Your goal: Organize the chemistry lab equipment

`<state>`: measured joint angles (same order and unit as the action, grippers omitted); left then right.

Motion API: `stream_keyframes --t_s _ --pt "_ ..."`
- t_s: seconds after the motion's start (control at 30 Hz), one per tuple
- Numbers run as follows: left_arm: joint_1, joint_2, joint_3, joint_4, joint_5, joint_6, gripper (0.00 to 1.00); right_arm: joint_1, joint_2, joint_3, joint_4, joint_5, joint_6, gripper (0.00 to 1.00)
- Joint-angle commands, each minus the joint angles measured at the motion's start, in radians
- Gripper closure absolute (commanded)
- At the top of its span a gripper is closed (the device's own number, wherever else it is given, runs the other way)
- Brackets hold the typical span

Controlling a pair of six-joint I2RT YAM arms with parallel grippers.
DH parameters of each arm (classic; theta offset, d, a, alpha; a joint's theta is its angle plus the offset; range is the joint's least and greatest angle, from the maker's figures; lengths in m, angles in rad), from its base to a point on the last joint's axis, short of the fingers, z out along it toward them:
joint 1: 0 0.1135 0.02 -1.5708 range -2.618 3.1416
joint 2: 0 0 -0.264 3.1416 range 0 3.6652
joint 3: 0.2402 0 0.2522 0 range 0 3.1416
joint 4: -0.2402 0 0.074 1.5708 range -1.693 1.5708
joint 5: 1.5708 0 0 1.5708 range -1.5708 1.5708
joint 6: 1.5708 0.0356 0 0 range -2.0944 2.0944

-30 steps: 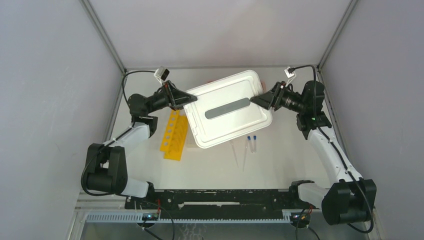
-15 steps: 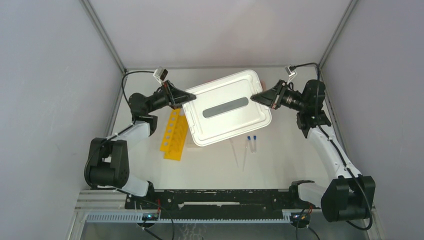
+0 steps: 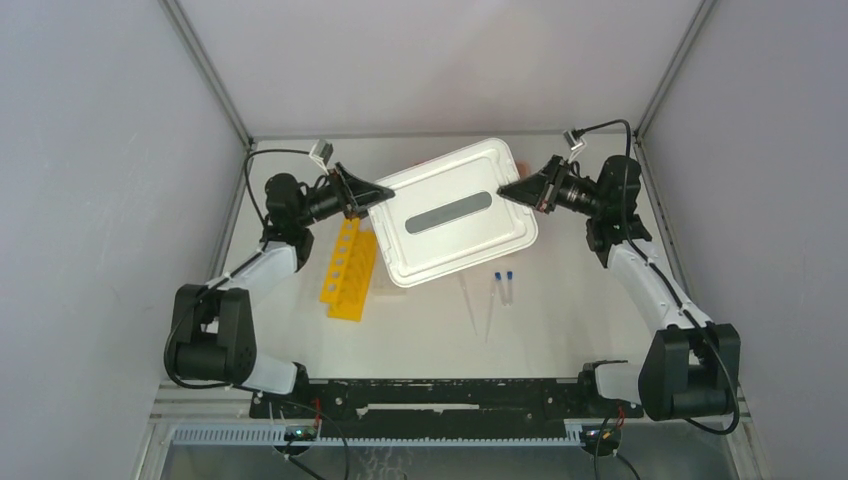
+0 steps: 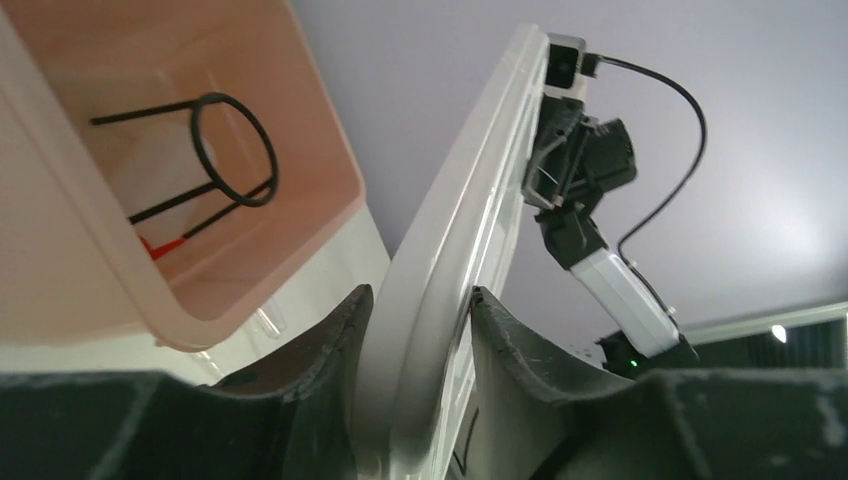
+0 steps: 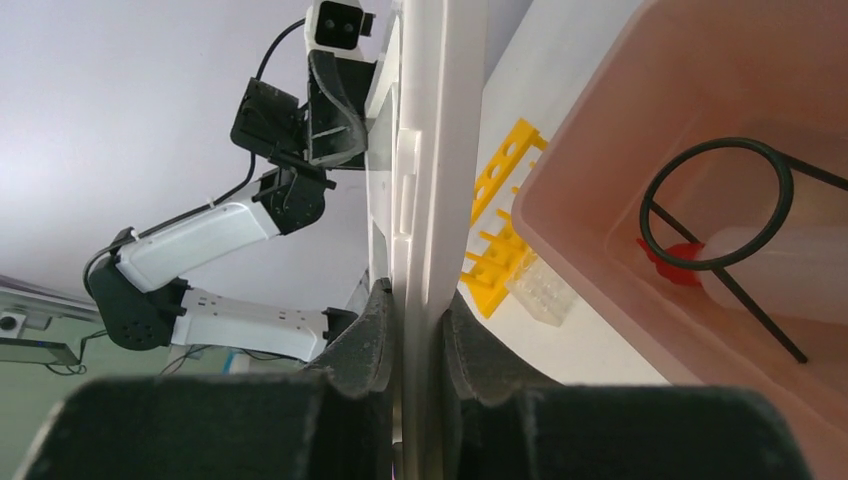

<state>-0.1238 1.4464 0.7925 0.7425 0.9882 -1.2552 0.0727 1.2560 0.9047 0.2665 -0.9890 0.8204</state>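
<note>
One yellow tube rack sits on the table beside one clear grid rack. Two blue-capped tubes and two droppers lie to the right. One red-nozzled squeeze bottle rests inside the pink tub. The right gripper clenches one end of the white lid, with the left gripper open around the opposite end.

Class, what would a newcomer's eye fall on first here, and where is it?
The big white lid, centre-back, is clamped at its right edge by the right gripper, with the left gripper open around its left edge, and held clear of the pink tub. Next comes the yellow rack, lying to its left.
</note>
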Motion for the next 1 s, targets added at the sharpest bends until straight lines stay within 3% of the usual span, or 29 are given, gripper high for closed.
stream_keyframes --t_s 0.0,0.53,0.97 --pt "0.009 -0.067 0.074 -0.176 -0.11 0.132 0.54 0.002 0.009 0.01 0.149 0.011 0.042 1.0" --pt "0.056 -0.148 0.065 -0.211 -0.351 0.098 0.4 -0.009 0.056 0.01 0.218 0.052 0.146 1.0" --pt "0.077 -0.164 0.029 -0.166 -0.394 0.084 0.41 -0.035 0.108 0.021 0.249 0.145 0.247 1.0"
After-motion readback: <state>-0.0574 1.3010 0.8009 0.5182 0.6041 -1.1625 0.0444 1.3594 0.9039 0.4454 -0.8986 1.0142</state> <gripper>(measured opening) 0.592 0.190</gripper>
